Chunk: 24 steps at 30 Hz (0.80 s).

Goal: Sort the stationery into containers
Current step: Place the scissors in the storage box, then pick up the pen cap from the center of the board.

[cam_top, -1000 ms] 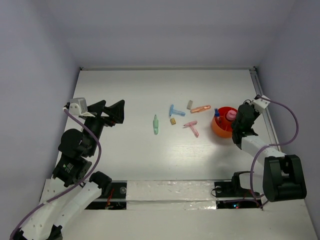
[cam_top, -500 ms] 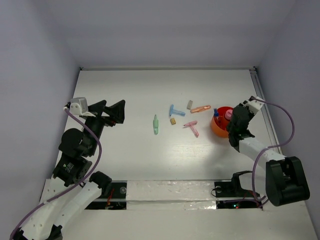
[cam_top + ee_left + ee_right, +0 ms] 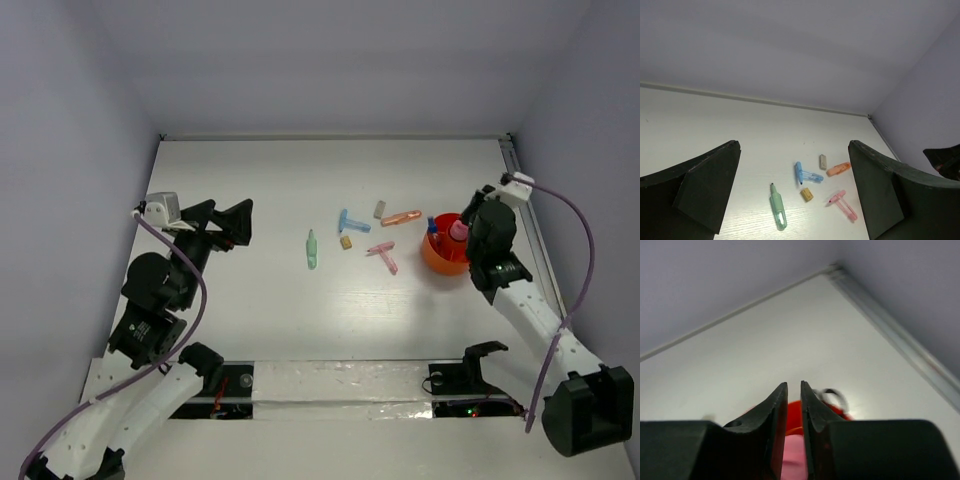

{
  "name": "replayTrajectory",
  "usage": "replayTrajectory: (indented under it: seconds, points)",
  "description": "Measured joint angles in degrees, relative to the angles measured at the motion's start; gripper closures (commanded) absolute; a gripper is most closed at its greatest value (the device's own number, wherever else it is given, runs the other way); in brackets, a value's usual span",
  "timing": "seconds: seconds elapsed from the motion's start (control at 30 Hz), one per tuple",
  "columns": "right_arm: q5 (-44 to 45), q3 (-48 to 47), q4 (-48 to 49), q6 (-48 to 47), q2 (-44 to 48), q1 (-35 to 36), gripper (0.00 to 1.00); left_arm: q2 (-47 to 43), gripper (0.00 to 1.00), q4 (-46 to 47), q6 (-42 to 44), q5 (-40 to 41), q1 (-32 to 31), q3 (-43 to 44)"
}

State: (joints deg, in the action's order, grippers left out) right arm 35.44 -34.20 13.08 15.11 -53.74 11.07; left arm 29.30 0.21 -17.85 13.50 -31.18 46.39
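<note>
Right gripper [image 3: 794, 385]: jaws nearly together with a thin gap, nothing clamped. It sits right over the orange-red bowl [image 3: 437, 262], near the table's [image 3: 250, 180] right edge. The pink tube [image 3: 459, 231] stands in the bowl just under the fingers.

Left gripper [image 3: 792, 143]: jaws wide apart, empty, hovering over the table's left side, well apart from everything.

Loose on the table left of the bowl:
- orange clear piece, nearest
- pink T-piece
- grey block [image 3: 380, 209]
- tan block [image 3: 346, 242]
- blue T-piece [image 3: 351, 221]
- pale green stick [image 3: 311, 249], farthest left
</note>
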Motion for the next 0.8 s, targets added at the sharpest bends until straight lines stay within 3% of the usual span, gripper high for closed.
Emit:
replayTrajectory:
  seconds: [0.07,0.27,0.37,0.4,0.47,0.5,0.6,0.8]
  points:
    - [-7.06,-4.39,-3.45,0.11,-1.79,2.91,0.90,0.55,0.13,0.00,0.00,0.00,0.00,0.00]
    - [-20.65,-16.24,-14.01,-0.09,-17.09,19.96,0.89,3.28,0.13,0.00,0.02,-0.02,0.02,0.00]
    - [-25.18,-20.94,-19.21,-0.22,-26.16,24.81,0.82,5.18,0.14,-0.04,0.04,-0.07,0.07,0.00]
    - [-26.27,-22.64,-20.87,-0.26,-28.92,25.77,0.71,5.90,0.14,-0.09,0.07,-0.04,0.09,0.00]
    - [-27.23,-26.16,-22.93,-0.50,-34.07,27.52,0.63,7.19,0.14,-0.28,0.28,-0.02,0.17,0.00]
    - [-27.54,-27.61,-23.65,-0.70,-36.13,28.02,0.53,7.69,0.14,-0.46,0.42,0.02,0.17,0.00]
    - [-27.58,-31.41,-24.83,-1.14,-42.05,29.44,0.45,8.94,0.14,-0.87,0.79,0.11,0.59,0.00]
    - [-27.23,-35.17,-26.71,-1.99,-50.49,29.66,0.45,10.45,0.14,-1.31,1.20,0.15,1.31,0.00]
